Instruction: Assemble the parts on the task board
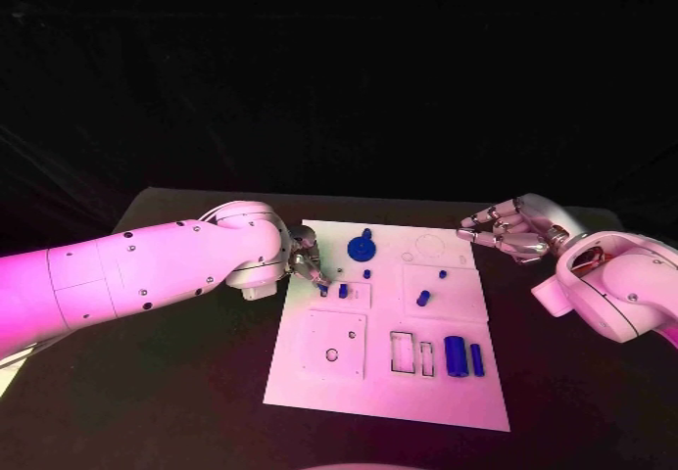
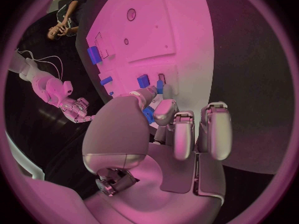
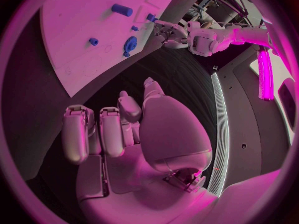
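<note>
- Board first: the white task board (image 1: 424, 392) lies flat in the middle of the black table (image 1: 169, 392), long side running away from the robot, with shallow outlined recesses: a large square with small holes near the robot's left, narrow rectangular slots beside it, and faint circles at the far right corner.
- Blue parts stand or lie scattered on it: a gear-like piece (image 1: 364, 248) at the far end, a small peg (image 1: 442, 274) and a short cylinder (image 1: 422, 298) near the middle, and a wide block (image 1: 457, 354) with a slim bar (image 1: 478, 359) just beside it toward the near right.
- Left hand (image 1: 304, 266) sits over the board's far left edge, its fingertips down at two small blue pieces (image 1: 333, 290) by a small recess. In the left wrist view the thumb and a finger (image 2: 163, 110) close together with a blue part (image 2: 149, 115) showing between them; the other fingers (image 2: 215, 129) hang curled alongside.
- Right hand (image 1: 505, 231) hovers off the board's far right corner, apart from every part, fingers loosely curled with gaps between them and nothing in them.
</note>
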`<state>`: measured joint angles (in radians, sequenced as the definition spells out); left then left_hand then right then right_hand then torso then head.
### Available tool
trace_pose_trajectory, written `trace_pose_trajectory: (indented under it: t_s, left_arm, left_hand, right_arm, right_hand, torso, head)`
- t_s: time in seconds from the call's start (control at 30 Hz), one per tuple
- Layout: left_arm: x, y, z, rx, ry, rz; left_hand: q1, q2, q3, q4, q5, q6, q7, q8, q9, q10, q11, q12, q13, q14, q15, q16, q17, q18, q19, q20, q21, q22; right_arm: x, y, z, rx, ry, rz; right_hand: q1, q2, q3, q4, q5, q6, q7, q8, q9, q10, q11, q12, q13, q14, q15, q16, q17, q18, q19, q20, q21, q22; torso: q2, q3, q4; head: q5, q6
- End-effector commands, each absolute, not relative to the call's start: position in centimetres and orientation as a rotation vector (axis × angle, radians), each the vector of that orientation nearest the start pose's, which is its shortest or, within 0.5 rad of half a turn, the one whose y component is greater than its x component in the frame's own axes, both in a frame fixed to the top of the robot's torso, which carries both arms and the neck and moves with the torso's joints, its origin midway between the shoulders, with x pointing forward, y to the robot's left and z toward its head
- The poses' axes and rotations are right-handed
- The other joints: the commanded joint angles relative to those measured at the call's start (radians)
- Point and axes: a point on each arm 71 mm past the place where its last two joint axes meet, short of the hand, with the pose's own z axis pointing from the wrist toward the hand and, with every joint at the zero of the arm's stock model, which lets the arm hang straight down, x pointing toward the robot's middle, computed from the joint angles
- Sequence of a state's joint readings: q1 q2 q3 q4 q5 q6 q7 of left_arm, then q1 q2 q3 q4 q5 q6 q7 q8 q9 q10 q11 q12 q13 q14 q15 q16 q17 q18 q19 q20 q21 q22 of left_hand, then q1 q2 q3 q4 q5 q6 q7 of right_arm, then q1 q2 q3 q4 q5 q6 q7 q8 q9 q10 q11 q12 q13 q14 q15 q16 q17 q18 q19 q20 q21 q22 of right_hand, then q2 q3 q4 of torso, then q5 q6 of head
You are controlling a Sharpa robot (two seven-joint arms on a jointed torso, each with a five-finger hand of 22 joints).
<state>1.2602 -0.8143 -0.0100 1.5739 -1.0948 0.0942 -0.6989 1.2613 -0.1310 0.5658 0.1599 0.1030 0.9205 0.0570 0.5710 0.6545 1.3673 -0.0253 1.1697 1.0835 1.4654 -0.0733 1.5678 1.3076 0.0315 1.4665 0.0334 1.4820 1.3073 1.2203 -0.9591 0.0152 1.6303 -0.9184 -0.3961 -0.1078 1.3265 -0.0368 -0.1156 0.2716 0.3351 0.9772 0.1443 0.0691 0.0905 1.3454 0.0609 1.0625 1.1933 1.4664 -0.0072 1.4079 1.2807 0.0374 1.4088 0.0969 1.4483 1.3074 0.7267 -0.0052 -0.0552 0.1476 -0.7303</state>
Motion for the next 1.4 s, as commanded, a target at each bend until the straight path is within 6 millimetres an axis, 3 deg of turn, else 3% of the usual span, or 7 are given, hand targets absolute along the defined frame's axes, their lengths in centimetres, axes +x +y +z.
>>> trace_pose_trajectory:
  t_s: [0.03, 1.4]
  left_arm:
    - [48.16, 19.70, -18.51, -0.212, 2.231, -0.280]
    - [47.53, 19.52, -18.91, -0.142, 2.288, -0.237]
  left_hand:
    - [0.003, -0.004, 0.125, -0.121, 0.007, 0.004, -0.007, 0.005, 0.000, 0.010, 0.000, 0.002, 0.001, 0.105, -0.005, 0.003, 0.263, -0.005, 0.052, -0.002, 0.003, 0.181]
    - [-0.007, -0.024, 0.152, -0.131, 0.025, 0.012, -0.009, 0.012, 0.003, 0.016, -0.002, 0.003, 0.002, 0.105, -0.007, 0.003, 0.263, -0.006, 0.054, -0.004, 0.005, 0.184]
  right_arm:
    - [47.84, -23.42, -15.10, 0.420, 1.672, 0.883]
    - [47.83, -23.35, -15.22, 0.419, 1.675, 0.885]
  right_hand:
    - [-0.001, 0.011, -0.007, 0.001, 0.003, 0.006, -0.001, 0.001, 0.002, -0.003, -0.004, -0.005, -0.001, 0.047, -0.009, -0.004, -0.001, 0.018, -0.008, -0.001, -0.006, 0.042]
    - [-0.001, 0.011, -0.007, 0.001, 0.003, 0.006, -0.001, 0.001, 0.002, -0.003, -0.004, -0.005, -0.001, 0.047, -0.009, -0.004, -0.001, 0.018, -0.008, -0.001, -0.006, 0.042]
  torso:
    - [0.000, 0.0007, 0.0002]
    - [0.000, 0.0015, 0.0000]
  head:
    - [-0.002, -0.001]
    - [0.003, -0.010]
